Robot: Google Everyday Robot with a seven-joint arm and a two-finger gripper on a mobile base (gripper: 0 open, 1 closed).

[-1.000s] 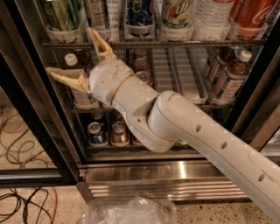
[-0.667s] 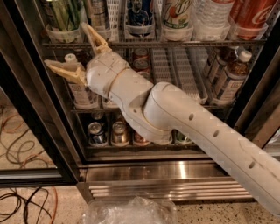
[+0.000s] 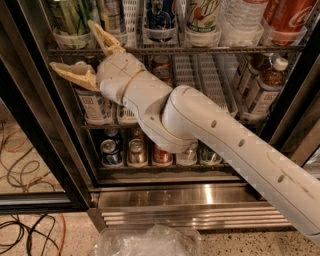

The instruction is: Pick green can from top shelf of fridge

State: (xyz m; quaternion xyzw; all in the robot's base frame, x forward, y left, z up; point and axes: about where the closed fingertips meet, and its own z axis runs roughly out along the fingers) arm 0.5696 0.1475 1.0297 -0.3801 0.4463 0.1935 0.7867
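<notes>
The green can (image 3: 71, 15) stands at the left end of the top shelf (image 3: 175, 49) of the fridge (image 3: 200, 195), in a white tray; only its lower part shows at the frame's top. My gripper (image 3: 75, 47) is open, its two tan fingers (image 3: 102, 36) spread wide. It sits just below and slightly in front of the green can, at the shelf's front edge. It holds nothing. The white arm runs from the lower right up to it.
On the top shelf a blue can (image 3: 160, 12), a white-and-green 7UP can (image 3: 203, 15), a water bottle (image 3: 240, 20) and a red cola can (image 3: 287, 17) stand to the right. Bottles (image 3: 265, 85) on the middle rack, short cans (image 3: 137, 152) on the lowest. Cables (image 3: 20, 165) on the floor, crumpled plastic (image 3: 145, 242) in front.
The gripper has risen and moved slightly left toward the green can, still open. The arm has followed it upward.
</notes>
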